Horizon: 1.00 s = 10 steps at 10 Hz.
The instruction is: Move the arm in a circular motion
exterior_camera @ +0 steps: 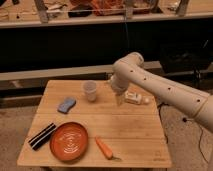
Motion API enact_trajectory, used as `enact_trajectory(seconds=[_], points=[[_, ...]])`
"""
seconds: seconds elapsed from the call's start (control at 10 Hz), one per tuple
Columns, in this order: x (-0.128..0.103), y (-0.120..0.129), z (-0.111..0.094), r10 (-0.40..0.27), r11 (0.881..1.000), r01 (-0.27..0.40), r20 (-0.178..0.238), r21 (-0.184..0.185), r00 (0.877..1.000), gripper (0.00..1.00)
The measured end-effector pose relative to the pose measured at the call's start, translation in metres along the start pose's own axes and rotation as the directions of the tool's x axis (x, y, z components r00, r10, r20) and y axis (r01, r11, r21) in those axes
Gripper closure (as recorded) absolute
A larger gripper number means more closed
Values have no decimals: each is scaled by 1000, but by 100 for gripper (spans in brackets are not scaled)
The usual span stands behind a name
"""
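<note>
Carrot point(104, 148), orange plate point(69, 141) in front — cream arm point(165, 90) above, gripper point(119, 97) between cup point(90, 91) and bottle point(134, 97), grip unclear

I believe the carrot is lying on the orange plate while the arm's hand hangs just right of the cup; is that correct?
Not quite. In the camera view the carrot lies on the bare table just right of the orange plate, not on it. The rest holds: the hand of the arm hangs just right of the cup.
</note>
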Motion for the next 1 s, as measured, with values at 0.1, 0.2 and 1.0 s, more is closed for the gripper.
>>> enact_trajectory(seconds=[0.1,0.2,1.0], points=[[30,5,-1,21,1000,-21,-11,-3,1000,20],[49,11,-3,38,999,-38,-21,-5,999,20],[109,147,-56,246,969,-244,-157,33,957,20]])
